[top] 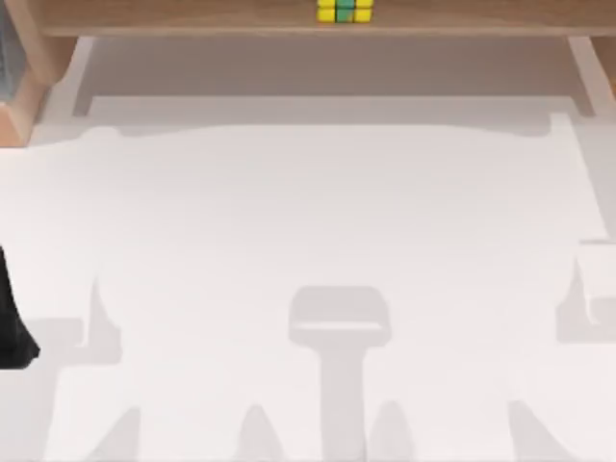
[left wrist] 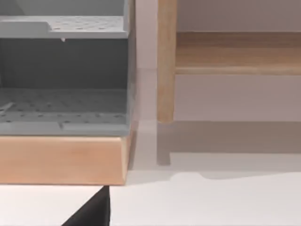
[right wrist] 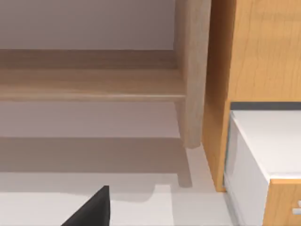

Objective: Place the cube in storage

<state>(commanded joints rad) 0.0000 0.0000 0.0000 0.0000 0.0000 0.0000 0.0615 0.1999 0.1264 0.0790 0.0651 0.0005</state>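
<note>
A long light-wood shelf board on slim wooden legs [top: 308, 24] runs along the far edge of the white table [top: 318, 221]. At the table's far left corner stands a grey perforated rack on a wooden base [left wrist: 63, 108]. At the far right corner sits a wooden cabinet with a white panel [right wrist: 263, 141].

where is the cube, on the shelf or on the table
On the shelf. In the top view the cube sits on the wooden shelf at the far edge, above the white table.
</note>
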